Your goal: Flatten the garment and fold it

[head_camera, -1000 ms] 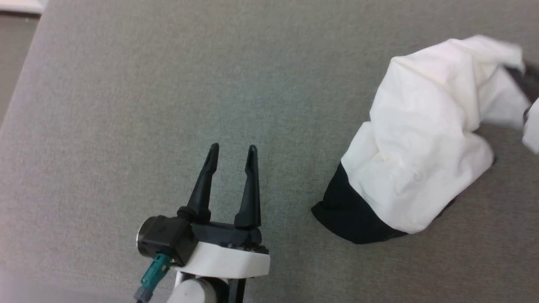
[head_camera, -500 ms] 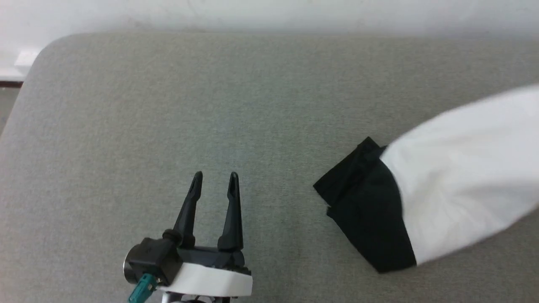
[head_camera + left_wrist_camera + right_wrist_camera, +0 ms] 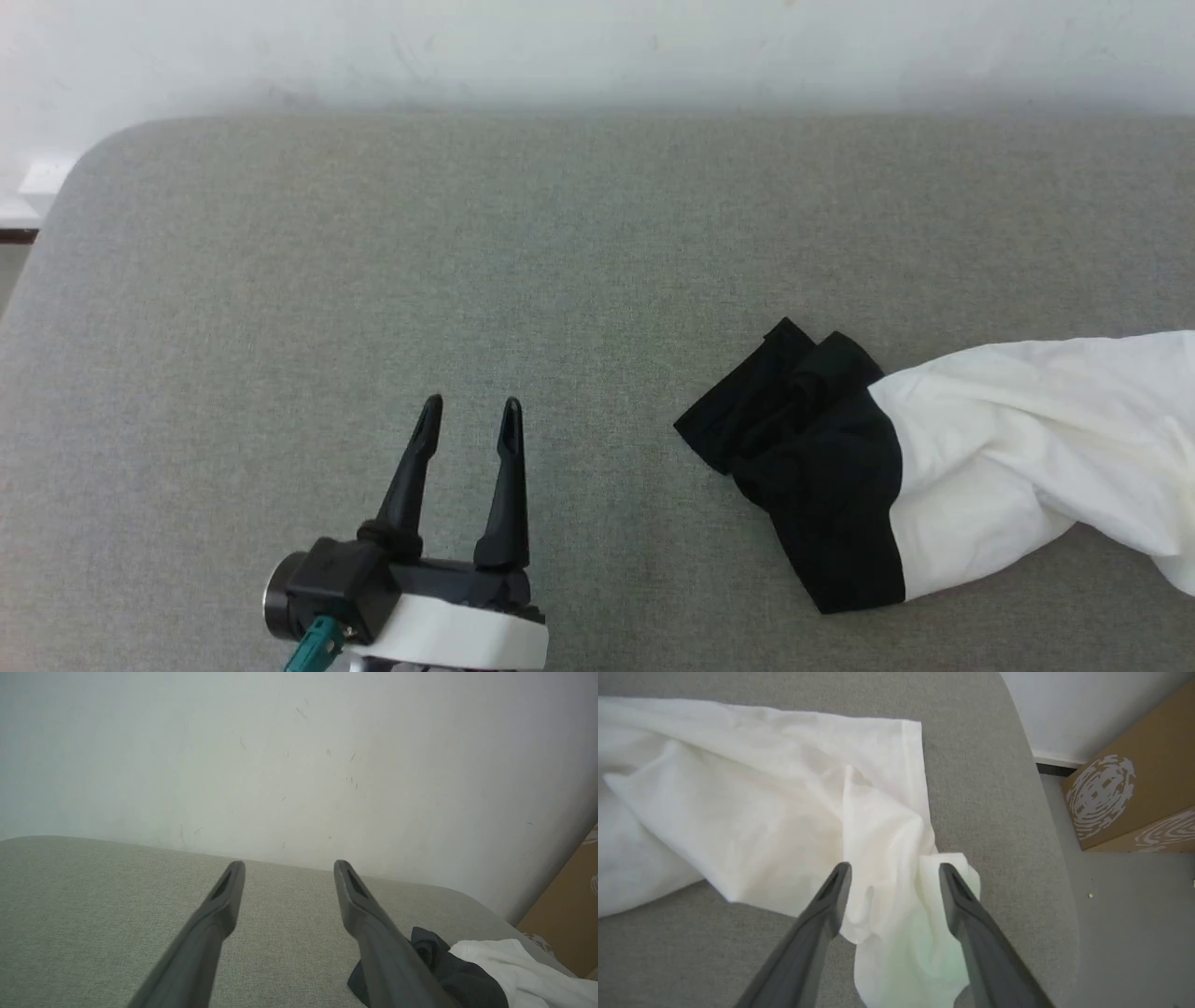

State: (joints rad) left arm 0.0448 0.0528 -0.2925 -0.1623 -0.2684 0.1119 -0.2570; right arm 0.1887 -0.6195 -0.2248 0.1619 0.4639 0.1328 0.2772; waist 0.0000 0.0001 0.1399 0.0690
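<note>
Head view: your left gripper (image 3: 470, 403), spread and empty, hovers near the pad's (image 3: 373, 233) front edge. The shirt (image 3: 1008, 448) lies to its right, a rumpled band running toward the right edge, black end nearest.

Left wrist view: that black end sits right of the fingers (image 3: 373, 933).

Right wrist view: your right gripper (image 3: 894, 865) stands spread over bunched white cloth by the right edge.

Grey padded surface (image 3: 373, 261), round-cornered, with a crumpled white shirt (image 3: 1008, 448) (black end bunched) on its right side.
</note>
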